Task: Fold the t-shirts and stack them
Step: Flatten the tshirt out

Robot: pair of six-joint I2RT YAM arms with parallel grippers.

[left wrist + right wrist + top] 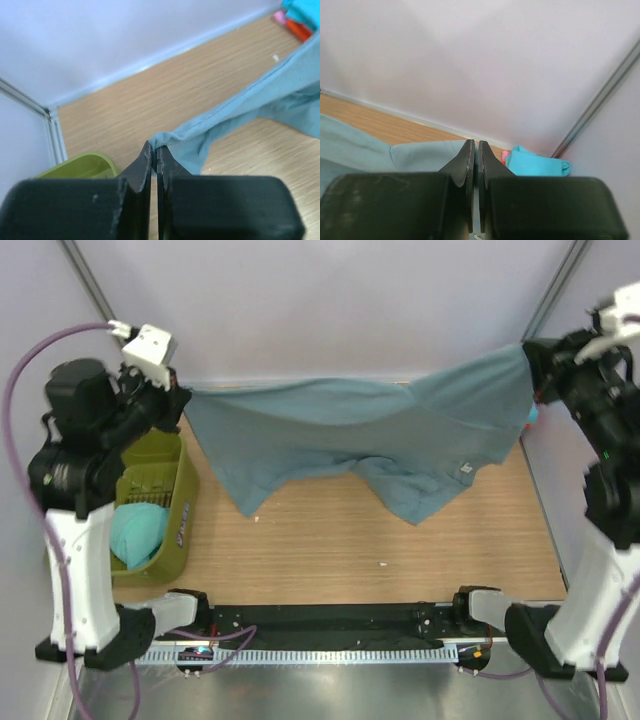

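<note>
Heads up on where this one can bite you. Closest in, the bare wood of the surface (330, 560) between the arm bases and the cloth is your best room for laying anything down. It runs wide, from the tub across to the right arm. The olive-green tub (170, 495) sits at the left edge right under your left arm, with a turquoise tee (135, 530) bundled inside. A low swing on that side could knock it or drag cloth over its rim.

Further back, the slate blue-grey t-shirt (360, 430) hangs stretched between both arms, top edge held up, lower parts sagging toward the wood. I can't tell if they touch it. The left gripper (154, 146) is clamped on just a thin bit of hem. The right gripper (476, 145) is pinched closed on the opposite corner, with barely a sliver of cloth showing between its fingers.

That's the main risk, I'd say: spread the arms any wider and one of those small pinches may slip, dropping the shirt in a heap. It's also bunched, with the white neck label (466, 468) hanging low on the right, so laying it down as is would likely trap wrinkles.

Farthest back, your right arm is tight to the right wall, with little room outward. The corner tees (535, 164) sit just beyond it, so don't sweep the hanging cloth through them.
</note>
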